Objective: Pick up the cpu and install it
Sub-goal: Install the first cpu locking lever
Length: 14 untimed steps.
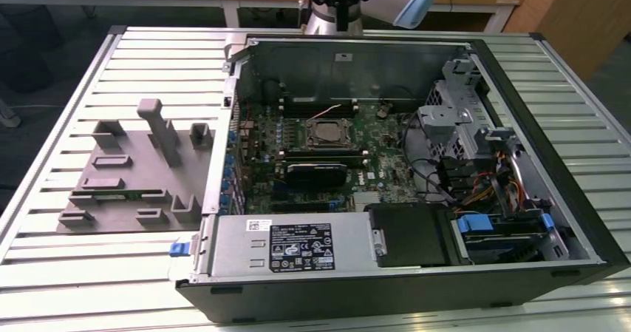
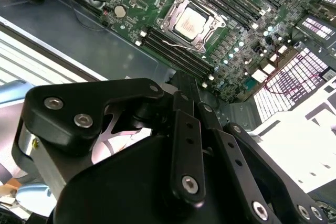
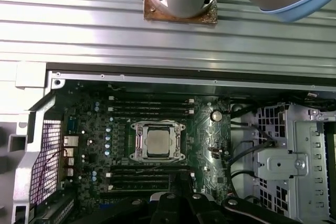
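The cpu (image 1: 323, 133), a small square chip with a pale silver top, lies flat inside the metal socket frame (image 3: 137, 141) on the green motherboard (image 1: 380, 154) of the open computer case. In both wrist views the cpu (image 2: 191, 21) (image 3: 158, 140) sits level in that frame, with nothing touching it. My gripper (image 1: 340, 14) hangs high above the far wall of the case, well clear of the chip. Its black linkage (image 2: 181, 103) (image 3: 181, 203) fills the near part of both wrist views and carries nothing.
A grey fixture plate with upright blocks (image 1: 138, 177) lies on the slatted metal table (image 1: 59, 258) at the exterior view's left. Inside the case are a black finned block (image 1: 315, 173), the power supply (image 1: 286, 247), a drive cage (image 1: 463, 117) and loose cables (image 1: 473, 184).
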{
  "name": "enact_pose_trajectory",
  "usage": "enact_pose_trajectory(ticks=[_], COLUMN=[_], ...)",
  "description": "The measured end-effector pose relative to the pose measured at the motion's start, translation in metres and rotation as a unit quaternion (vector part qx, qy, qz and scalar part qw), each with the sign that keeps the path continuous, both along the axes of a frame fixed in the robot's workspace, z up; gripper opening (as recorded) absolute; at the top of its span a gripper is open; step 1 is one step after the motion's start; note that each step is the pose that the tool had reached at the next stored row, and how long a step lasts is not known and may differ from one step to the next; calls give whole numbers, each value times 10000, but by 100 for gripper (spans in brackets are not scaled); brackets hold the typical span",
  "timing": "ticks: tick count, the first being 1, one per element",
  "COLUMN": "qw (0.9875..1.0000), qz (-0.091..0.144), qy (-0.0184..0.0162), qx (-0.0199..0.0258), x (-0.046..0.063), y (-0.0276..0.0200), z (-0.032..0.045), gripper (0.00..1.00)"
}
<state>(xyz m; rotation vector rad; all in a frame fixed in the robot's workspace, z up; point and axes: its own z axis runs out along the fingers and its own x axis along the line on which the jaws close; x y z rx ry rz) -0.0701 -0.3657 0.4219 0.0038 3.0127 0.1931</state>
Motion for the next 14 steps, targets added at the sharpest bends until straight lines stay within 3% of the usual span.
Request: enact_pose_trajectory(ticks=[14], qw=[10000], qz=[0], qy=[0], qx=[0], x=[0], y=[0], z=[-154], gripper=[11])
